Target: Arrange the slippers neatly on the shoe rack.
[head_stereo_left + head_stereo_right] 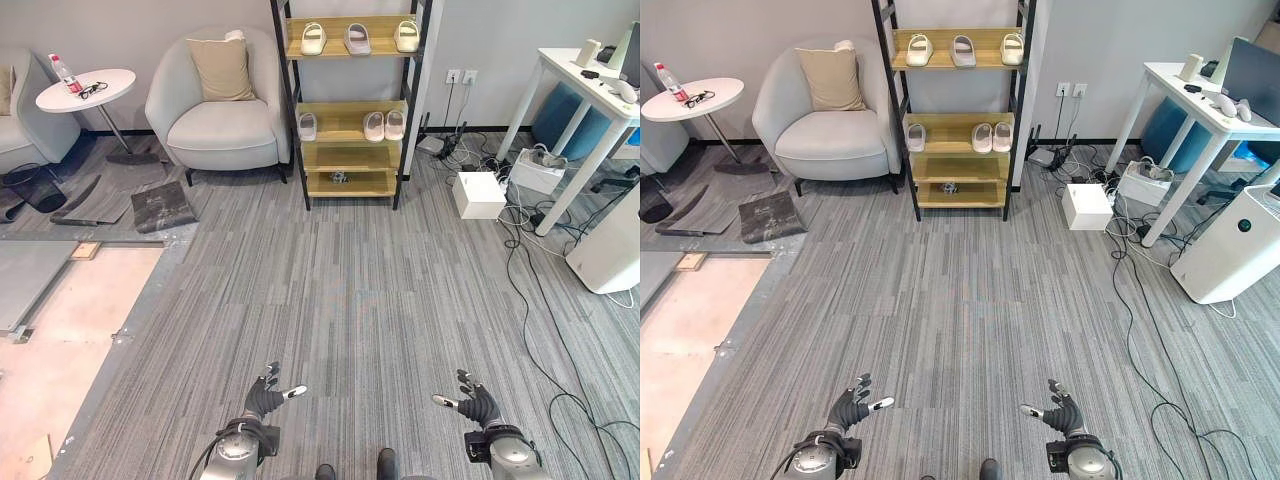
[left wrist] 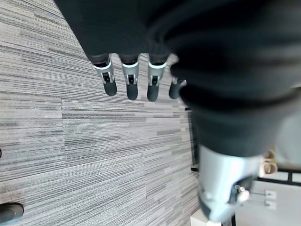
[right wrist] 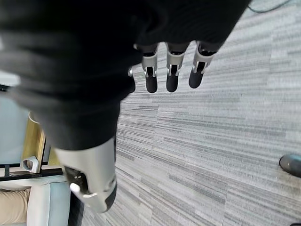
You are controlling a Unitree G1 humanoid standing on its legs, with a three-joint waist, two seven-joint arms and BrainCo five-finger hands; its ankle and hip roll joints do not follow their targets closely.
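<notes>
Pale slippers (image 1: 313, 39) line the wooden shoe rack (image 1: 348, 158); well short of it, my left hand (image 1: 264, 399) and right hand (image 1: 477, 404) hang spread, empty.

Grey striped carpet (image 1: 330, 300) throughout. Pale armchair (image 1: 215, 105) with tan cushion (image 1: 222, 68) against grey wall. Round side table (image 1: 88, 90) left. White desk (image 1: 585, 95) right, cables beneath. Bare floor panel (image 1: 60, 310) exposed.

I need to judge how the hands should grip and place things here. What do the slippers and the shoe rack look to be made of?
The slippers look like moulded foam or soft rubber: pale, matt, smooth, thick-soled, no visible seams; the exact material is unclear. The shoe rack appears to have light wood or wood-laminate shelves, showing a yellowish grain, held in a thin black frame, probably painted metal.
</notes>
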